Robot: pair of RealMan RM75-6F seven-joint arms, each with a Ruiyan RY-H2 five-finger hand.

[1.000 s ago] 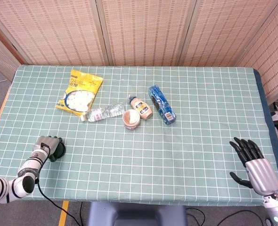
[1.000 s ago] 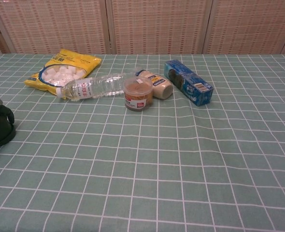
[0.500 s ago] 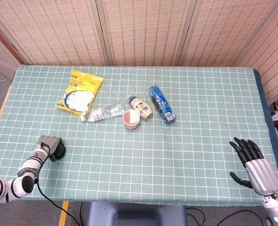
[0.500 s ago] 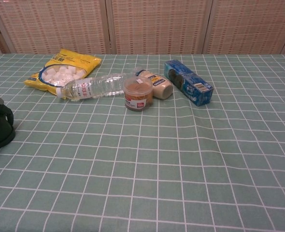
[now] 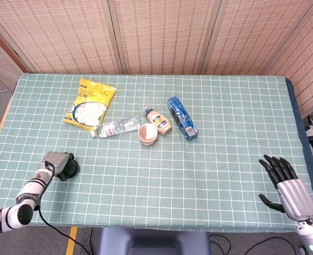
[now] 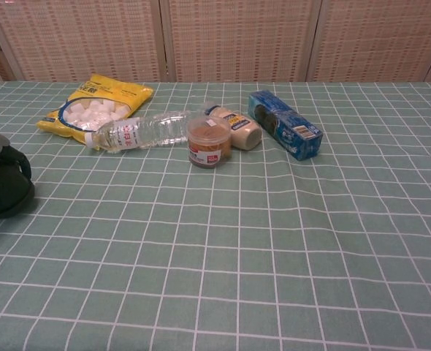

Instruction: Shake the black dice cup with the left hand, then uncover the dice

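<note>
A green checked cloth covers the table, cane screens behind. The left hand grips the cup; the right hand rests empty, fingers spread.

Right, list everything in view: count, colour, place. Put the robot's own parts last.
Black dice cup: one, black, near left edge of the table, held by the left robot hand.
Snack bag: one, yellow, far left of the group.
Water bottle: one, clear, lying beside the bag.
Jar: one, brown with a pale lid, upright at centre.
Sauce bottle: one, beige, lying behind the jar.
Box: one, blue, right of the sauce bottle.
Table: one, green checked cloth.
Left robot hand: grey, gripping the cup.
Right robot hand: black and silver, near right corner, holding nothing.
</note>
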